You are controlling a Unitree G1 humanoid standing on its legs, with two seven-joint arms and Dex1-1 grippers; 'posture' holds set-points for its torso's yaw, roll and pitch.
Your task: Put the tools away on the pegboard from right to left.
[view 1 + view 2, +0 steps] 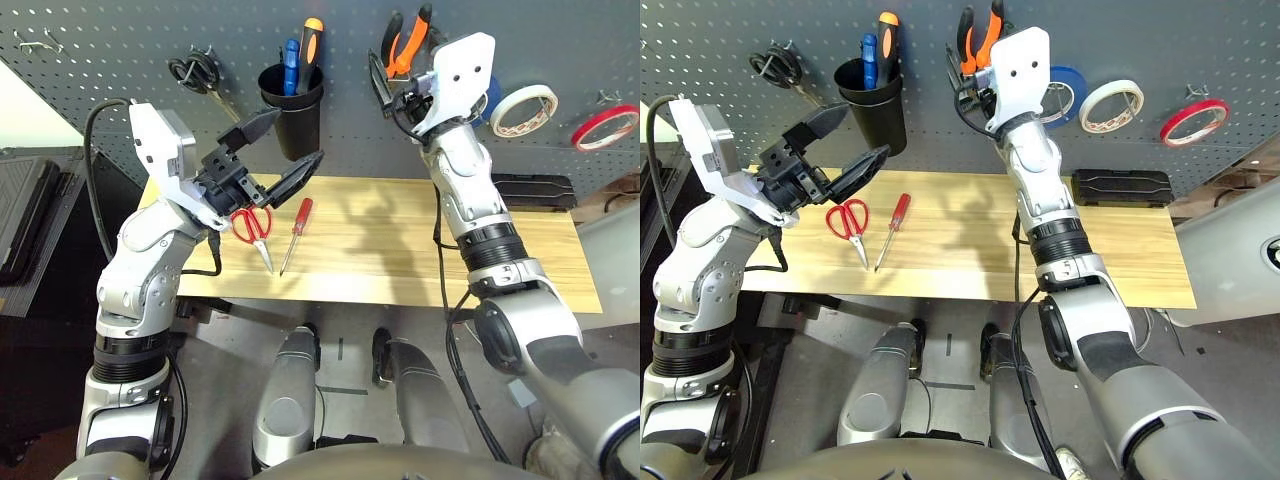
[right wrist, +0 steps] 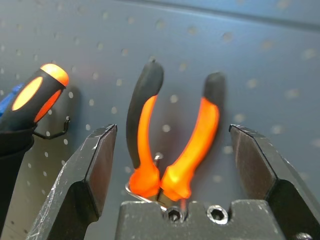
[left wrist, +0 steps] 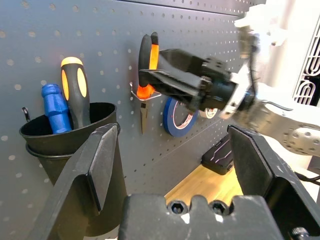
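The orange-and-black-handled pliers hang on a hook of the dark grey pegboard. My right gripper is raised to them and open, one finger on each side of the handles with a gap to both. The white tape roll hangs to the right of it. On the wooden table lie the red-handled scissors and the red-handled screwdriver, side by side. My left gripper hovers open above the scissors, holding nothing.
A black cup holder on the board holds a blue and an orange-black screwdriver. Black-handled scissors hang to its left. Blue tape and red tape hang at the right. A black case lies at the table's back right.
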